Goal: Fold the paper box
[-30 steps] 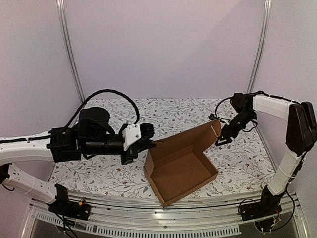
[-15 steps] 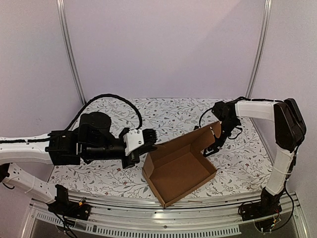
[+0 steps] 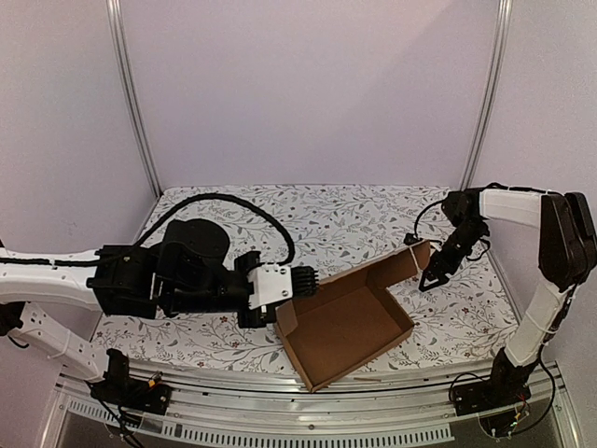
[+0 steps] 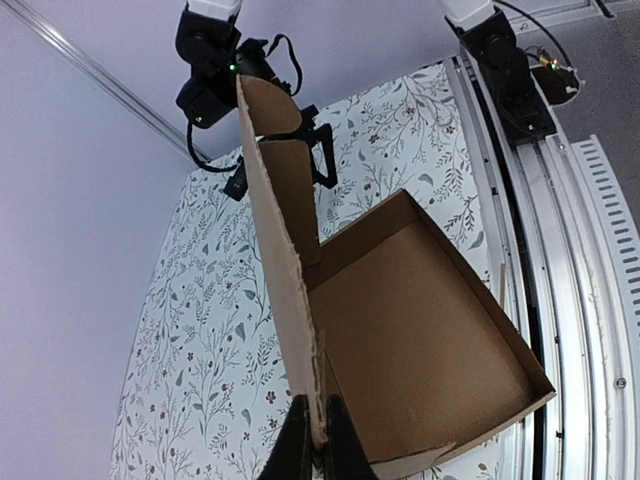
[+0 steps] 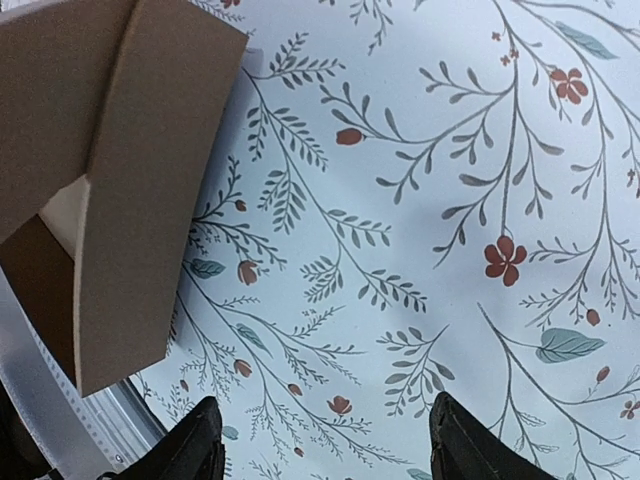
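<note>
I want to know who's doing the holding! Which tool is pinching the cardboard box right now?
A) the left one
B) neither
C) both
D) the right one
A: the left tool is shut on the edge of the box side wall, while the right tool stands open over the flowery tablecloth with nothing between its fingers.

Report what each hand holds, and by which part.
Left hand pinches the plain brown corrugated cardboard box by one end of its upright flap; right hand holds nothing.
</note>
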`<state>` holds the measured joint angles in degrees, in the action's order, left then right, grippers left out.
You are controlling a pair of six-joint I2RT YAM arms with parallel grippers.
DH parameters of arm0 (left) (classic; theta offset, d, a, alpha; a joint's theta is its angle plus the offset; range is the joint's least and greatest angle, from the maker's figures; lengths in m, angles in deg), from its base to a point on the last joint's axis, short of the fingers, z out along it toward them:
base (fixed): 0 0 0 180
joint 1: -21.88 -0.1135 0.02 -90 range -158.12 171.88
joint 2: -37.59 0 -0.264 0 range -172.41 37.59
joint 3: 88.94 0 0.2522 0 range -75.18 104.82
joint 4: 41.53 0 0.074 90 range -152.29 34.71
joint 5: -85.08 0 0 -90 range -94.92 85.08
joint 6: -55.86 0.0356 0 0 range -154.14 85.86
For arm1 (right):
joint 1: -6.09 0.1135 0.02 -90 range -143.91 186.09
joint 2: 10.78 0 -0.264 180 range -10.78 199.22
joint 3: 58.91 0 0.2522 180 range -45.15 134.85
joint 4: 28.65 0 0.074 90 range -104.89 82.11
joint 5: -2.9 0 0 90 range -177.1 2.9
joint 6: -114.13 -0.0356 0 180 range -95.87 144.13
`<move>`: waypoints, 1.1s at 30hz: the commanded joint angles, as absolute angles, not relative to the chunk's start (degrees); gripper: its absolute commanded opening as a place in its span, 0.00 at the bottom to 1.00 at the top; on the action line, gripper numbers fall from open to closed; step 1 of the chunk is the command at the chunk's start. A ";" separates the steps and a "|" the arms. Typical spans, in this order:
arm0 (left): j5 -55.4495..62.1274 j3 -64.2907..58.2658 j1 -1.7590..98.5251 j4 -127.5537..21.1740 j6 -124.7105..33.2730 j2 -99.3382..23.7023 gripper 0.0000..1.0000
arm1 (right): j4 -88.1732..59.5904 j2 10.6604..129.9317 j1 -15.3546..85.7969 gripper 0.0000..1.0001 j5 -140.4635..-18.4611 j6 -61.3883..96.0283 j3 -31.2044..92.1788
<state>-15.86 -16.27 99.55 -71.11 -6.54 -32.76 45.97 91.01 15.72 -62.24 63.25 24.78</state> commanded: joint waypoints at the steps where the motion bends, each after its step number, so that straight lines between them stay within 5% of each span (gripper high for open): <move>1: -14.72 -17.35 99.23 -83.73 -7.12 -35.14 0.00 | 45.29 88.59 16.44 0.69 -58.69 61.03 26.48; 14: -11.33 -21.58 90.67 -75.92 -13.22 -31.83 0.00 | 56.33 64.93 17.44 0.67 -51.81 65.98 25.09; 20: -9.27 -22.62 89.30 -73.93 -14.95 -31.69 0.00 | 51.96 50.94 45.69 0.58 -63.78 73.01 18.38; 27: -8.21 -22.18 89.21 -73.69 -16.58 -32.49 0.00 | 45.15 68.62 81.94 0.36 -92.33 73.38 27.74; 33: -8.21 -22.23 89.28 -74.26 -16.72 -31.70 0.00 | 32.85 89.05 92.88 0.18 -112.29 74.48 40.23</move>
